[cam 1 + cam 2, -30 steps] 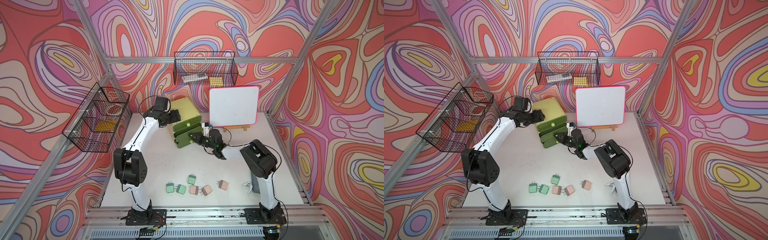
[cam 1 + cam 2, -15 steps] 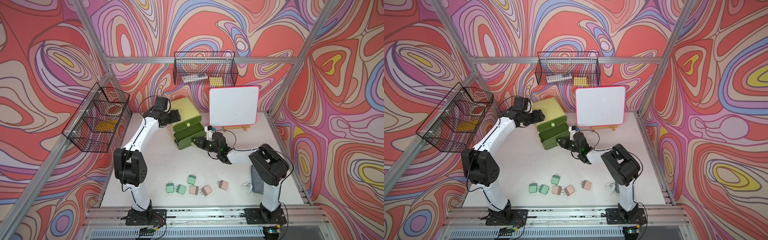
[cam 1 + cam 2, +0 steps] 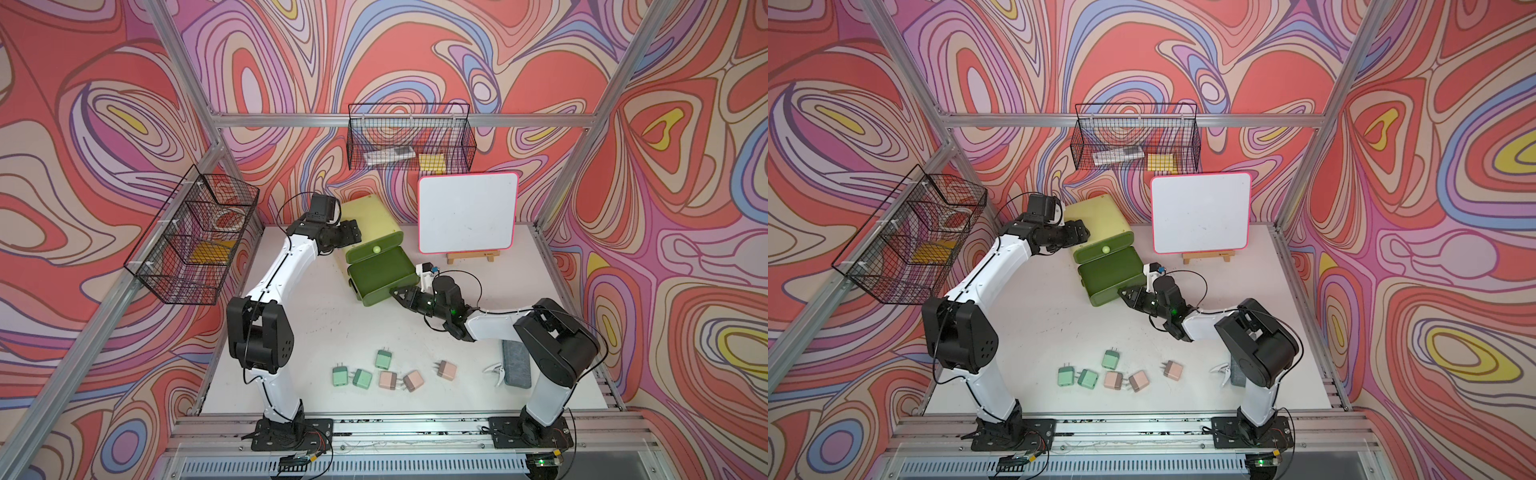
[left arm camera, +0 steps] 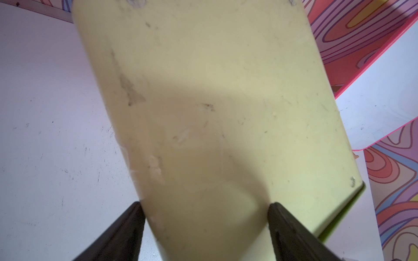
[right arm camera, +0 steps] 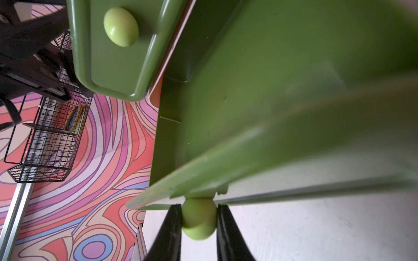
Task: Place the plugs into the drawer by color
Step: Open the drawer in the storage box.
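A robot's work table (image 3: 332, 328) seen from above, boxed in by walls of swirling red, pink and purple. Near the back stands a small lime-yellow chest (image 3: 374, 220) with olive-green drawers. The left pincer (image 4: 204, 203) reaches to the chest's yellow body. Its jaws are part-way apart and set over the top of it, apparently resting on it. This looks like bracing, so that the chest does not slide when a drawer is pulled. The right pincer (image 5: 199, 206) comes in low from the opposite side and is closed on the pale green knob (image 5: 199, 226) of the open drawer (image 3: 382, 274). That drawer sits just under the closed top drawer (image 3: 376, 249); whether it is the middle or the lowest one cannot be told. It juts toward the front of the table, and its green inside is bare as far as the views show, so it seems ready to be filled. The plugs lie loose near the table's front edge, well apart from the chest. Three green plugs (image 3: 362, 379) are clustered together and three pink plugs (image 3: 413, 381) lie just beside them, prongs pointing different ways. No blue ones are in view. Neither pincer holds a plug, so sorting these six has not yet begun, and one pincer will probably have to let go of the chest before it can fetch one.
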